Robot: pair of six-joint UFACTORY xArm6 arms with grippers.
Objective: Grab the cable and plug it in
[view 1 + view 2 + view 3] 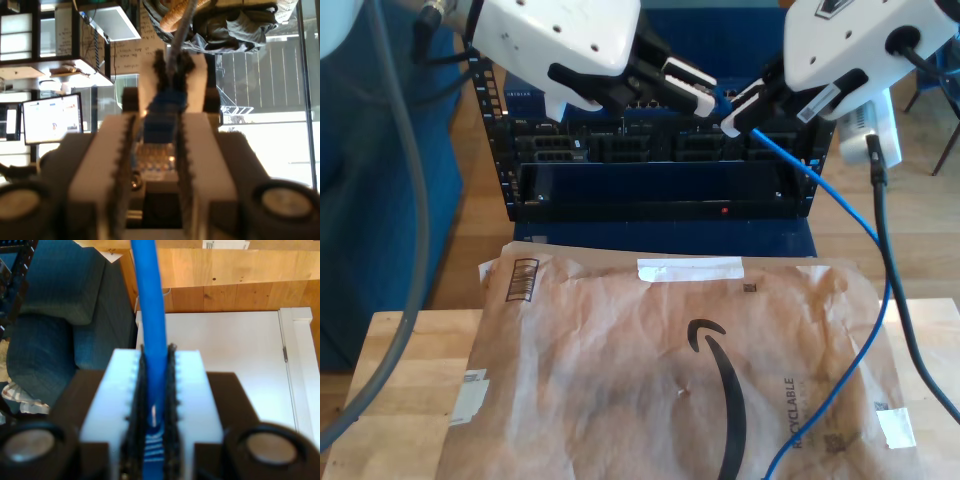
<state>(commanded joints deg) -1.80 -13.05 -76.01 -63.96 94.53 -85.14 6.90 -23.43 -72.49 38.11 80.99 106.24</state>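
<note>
Cable (162, 107) clamped at its blue boot between the closed jaws of my first pincer (157, 119), with what looks like the clear plug (155, 162) deeper between the jaws, too blurred to be certain. Further along the same cable (150, 295), my second pincer (155, 352) closed on the bare blue run, with the line leading straight out past the fingertips.

In the exterior view, cable (840, 200) high in front of the port row of the black network rack (660, 150), then slanting down toward the exterior view's right and trailing over the edge of the brown padded mailer (670, 360) on the wooden bench (400, 370). Of the two arms there, the one on the view's left has my first pincer, the one on its right my second.

Handling, as a judgement: light, thin and limp, with no stiffness to steer a plug from far back, so best held at the boot just behind the plug, with the loose run supported to stop it sagging or twisting. Smooth, probably slippery jacket; toothed pads a help. Small, brittle clear plug and latch tab: no squeezing there, and a square, gentle push into a port rather than a forced one. Slack at the bench edge liable to snag on the mailer.
</note>
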